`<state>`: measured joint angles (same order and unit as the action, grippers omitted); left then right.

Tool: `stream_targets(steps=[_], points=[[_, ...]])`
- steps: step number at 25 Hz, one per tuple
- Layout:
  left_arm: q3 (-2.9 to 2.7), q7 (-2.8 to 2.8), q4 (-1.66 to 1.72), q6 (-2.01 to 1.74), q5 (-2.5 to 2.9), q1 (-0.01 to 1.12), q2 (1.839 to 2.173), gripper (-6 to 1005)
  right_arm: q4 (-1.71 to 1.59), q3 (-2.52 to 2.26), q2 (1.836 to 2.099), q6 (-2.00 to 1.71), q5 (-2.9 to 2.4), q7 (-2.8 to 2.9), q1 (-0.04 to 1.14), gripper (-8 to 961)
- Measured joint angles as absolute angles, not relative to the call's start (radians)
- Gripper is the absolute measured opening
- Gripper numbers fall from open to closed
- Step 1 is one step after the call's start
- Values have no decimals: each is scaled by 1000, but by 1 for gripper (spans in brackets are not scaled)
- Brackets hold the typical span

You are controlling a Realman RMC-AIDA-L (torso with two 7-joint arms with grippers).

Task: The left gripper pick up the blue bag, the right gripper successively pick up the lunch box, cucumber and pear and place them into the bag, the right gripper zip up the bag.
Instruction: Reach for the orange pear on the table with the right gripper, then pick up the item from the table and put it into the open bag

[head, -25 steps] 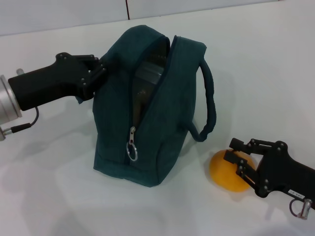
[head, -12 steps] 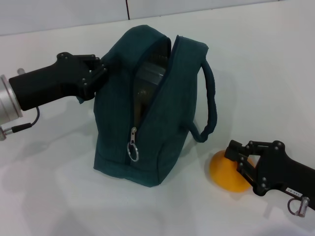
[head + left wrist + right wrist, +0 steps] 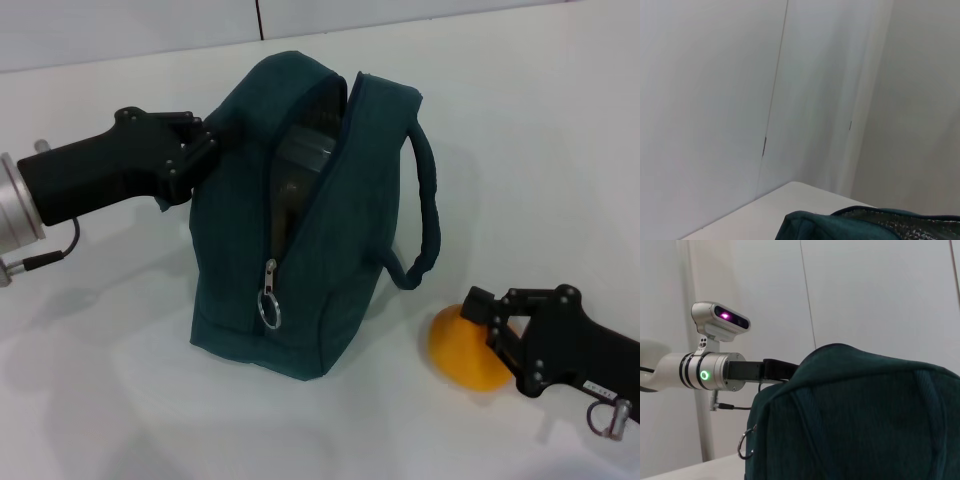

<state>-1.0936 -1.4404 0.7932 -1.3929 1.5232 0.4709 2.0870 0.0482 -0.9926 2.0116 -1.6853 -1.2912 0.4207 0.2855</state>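
The blue bag (image 3: 330, 280) stands upright on the white table, its zip open down the front. My left gripper (image 3: 203, 150) is shut on the bag's upper rear edge and holds it up. Through the opening I see the dark lunch box (image 3: 300, 165) inside. The round orange-yellow pear (image 3: 458, 358) lies on the table to the right of the bag. My right gripper (image 3: 490, 325) has its fingers pressed on the pear's top right side. The cucumber is out of view. In the right wrist view the bag (image 3: 855, 420) fills the lower frame, and my left gripper (image 3: 785, 369) holds its edge.
The zip pull with its metal ring (image 3: 268, 300) hangs low on the bag's front. The bag's carry handle (image 3: 425, 210) arches out toward the pear. The left wrist view shows only the bag's top edge (image 3: 840, 227), the white table and pale walls.
The right gripper's fingers have drawn in a little further and now sit tight on the pear, which has shifted slightly right. The left arm and bag have stayed still.
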Motion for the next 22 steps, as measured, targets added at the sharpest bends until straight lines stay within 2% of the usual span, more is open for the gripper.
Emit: stream_targets(steps=[9, 14, 22], points=[[-1095, -1438, 794, -1394, 1523, 469, 2087, 47, -68, -985, 2002, -1801, -1254, 423, 251, 41], [-1110, -1401, 788, -1394, 1517, 465, 2089, 47, -164, -912, 1988, -1944, -1216, 470, 229, 48], [-1161, -1328, 787, -1394, 1421, 439, 2092, 47, -376, -816, 1978, -2094, -1214, 840, 255, 60]])
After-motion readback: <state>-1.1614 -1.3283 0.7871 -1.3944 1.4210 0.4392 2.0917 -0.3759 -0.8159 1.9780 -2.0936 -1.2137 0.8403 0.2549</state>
